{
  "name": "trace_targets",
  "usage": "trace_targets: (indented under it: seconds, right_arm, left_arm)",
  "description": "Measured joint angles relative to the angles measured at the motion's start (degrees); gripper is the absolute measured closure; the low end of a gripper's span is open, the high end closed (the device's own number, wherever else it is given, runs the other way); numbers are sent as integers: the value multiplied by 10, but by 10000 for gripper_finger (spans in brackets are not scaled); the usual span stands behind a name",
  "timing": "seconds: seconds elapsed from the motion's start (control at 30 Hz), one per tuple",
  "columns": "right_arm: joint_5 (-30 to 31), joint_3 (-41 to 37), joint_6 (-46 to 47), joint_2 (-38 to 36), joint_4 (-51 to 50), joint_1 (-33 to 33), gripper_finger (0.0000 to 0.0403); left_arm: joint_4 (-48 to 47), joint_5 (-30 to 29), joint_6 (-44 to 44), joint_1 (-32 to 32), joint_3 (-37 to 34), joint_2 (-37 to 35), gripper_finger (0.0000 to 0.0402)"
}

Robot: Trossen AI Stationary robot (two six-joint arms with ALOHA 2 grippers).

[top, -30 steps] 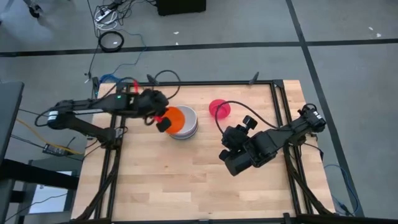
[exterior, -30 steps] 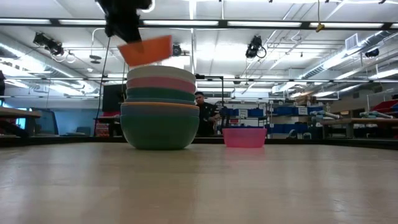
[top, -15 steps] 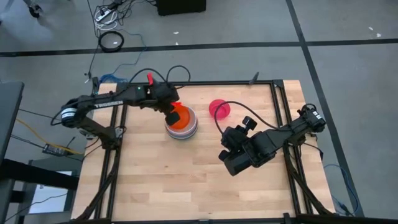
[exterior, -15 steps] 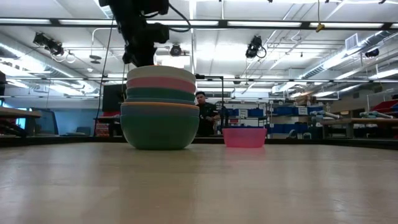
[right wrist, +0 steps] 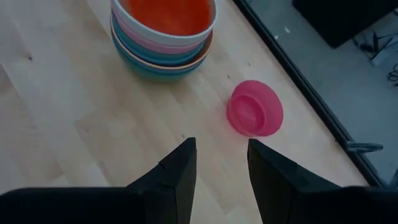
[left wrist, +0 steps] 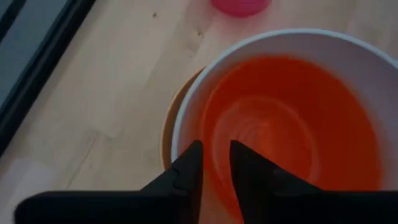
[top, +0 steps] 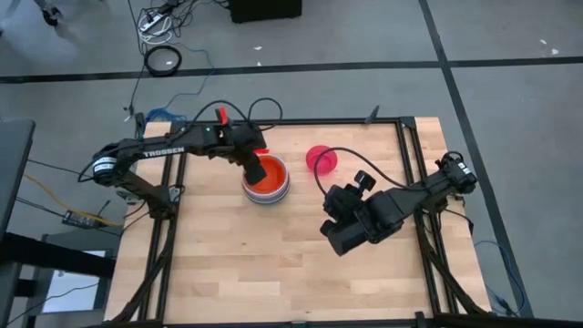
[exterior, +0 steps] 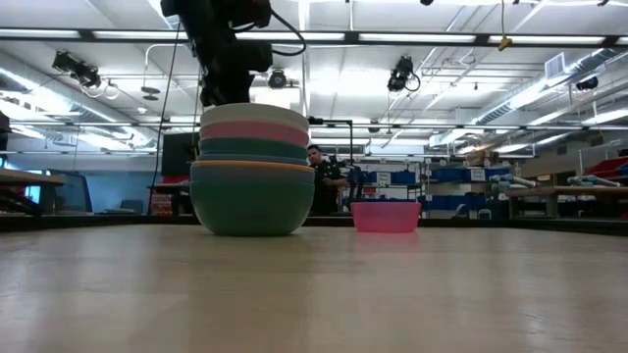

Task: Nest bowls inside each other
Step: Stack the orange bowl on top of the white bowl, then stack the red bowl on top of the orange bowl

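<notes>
Where writing is concerned: the word TROSSEN is read in white letters along the left arm [top: 150,153] in the high view; no other lettering can be made out.

Stack: the nested bowls [exterior: 251,169] are stood upright on the table [top: 273,264], openings facing up, toward its far left part; their shared axis is vertical.

Layers seen from table height: a white bowl [exterior: 254,116] on top, pink below it, then teal, an orange rim, blue, and a sage green bowl [exterior: 251,208] at the bottom.

Innermost bowl: a red-orange bowl [left wrist: 292,134] is seated inside the white one, its rim sunk below the white rim.

Left gripper [left wrist: 214,165]: it is held over the near wall of the red-orange bowl, fingers [left wrist: 186,174] parted by a narrow gap; nothing is seen clamped between them, though whether the wall is touched cannot be told.

Loose bowl: a magenta bowl [top: 322,159] is set upright, opening up, alone on the table to the right of the stack and apart from it.

Right gripper [right wrist: 221,174]: it is held above the table well clear of both, jaws apart and empty, aimed toward the magenta bowl.

Background: a person [exterior: 324,181] is seen in the room beyond the table.
</notes>
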Motion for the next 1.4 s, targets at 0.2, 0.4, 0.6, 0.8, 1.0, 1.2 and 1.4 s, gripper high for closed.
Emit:
trace_targets:
  seconds: [0.2,0.4,0.6,0.8,1.0,1.2,1.4]
  right_arm:
    - [-3,0,0,0,0,-6,273]
    - [-2,-21,-1,0,-7,-30,275]
    - [-8,-93,-2,0,-7,-107,275]
    - [-70,-139,-44,0,39,-207,275]
    - [-173,-170,-206,0,212,-300,280]
    - [-269,-200,-278,0,302,-379,285]
    - [-403,-246,-297,0,354,-434,284]
  left_arm:
    - [0,14,-1,0,0,0,268]
    - [-1,48,3,-13,18,-3,239]
    - [-10,55,-12,-52,68,-52,239]
    - [-40,50,-43,-92,97,-144,239]
    - [-57,36,-90,-140,97,-234,239]
    - [-75,-9,-136,-191,97,-279,239]
    - [-82,-42,-152,-221,97,-284,239]
